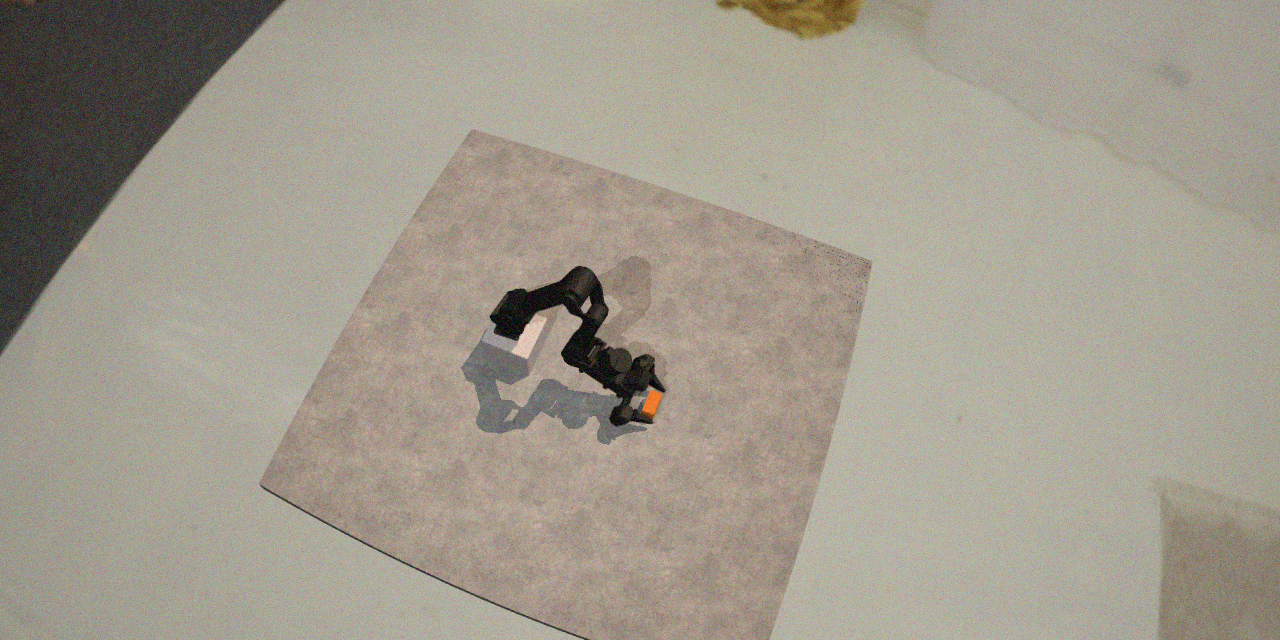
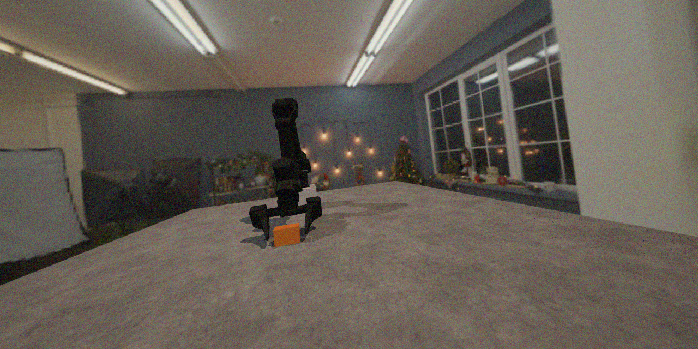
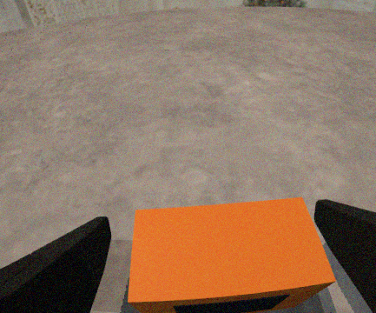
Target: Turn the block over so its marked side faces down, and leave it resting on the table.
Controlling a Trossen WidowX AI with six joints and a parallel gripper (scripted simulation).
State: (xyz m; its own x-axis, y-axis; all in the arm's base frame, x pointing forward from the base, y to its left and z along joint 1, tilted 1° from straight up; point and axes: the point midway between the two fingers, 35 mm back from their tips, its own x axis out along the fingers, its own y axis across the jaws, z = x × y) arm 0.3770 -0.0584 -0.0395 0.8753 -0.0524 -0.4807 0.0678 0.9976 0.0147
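Observation:
The orange block [image 1: 652,401] [image 2: 286,236] [image 3: 228,249] rests on the grey-brown table [image 1: 554,215] [image 2: 414,274] [image 3: 174,109]. Its top face is plain orange. The dark rectangular mark [image 3: 233,303] is on the upright side facing back toward the arm, partly cut off by the bottom edge of the wrist view. My gripper [image 1: 657,405] [image 2: 287,236] [image 3: 214,219] is open, with one finger on each side of the block and a gap between each finger and the block. The face on the table is hidden.
A pale box [image 1: 505,358] [image 2: 309,192] stands at the base of the black arm [image 1: 580,287] [image 2: 288,144]. The arm's shadows fall on the table around it. The table's edges lie well away from the block.

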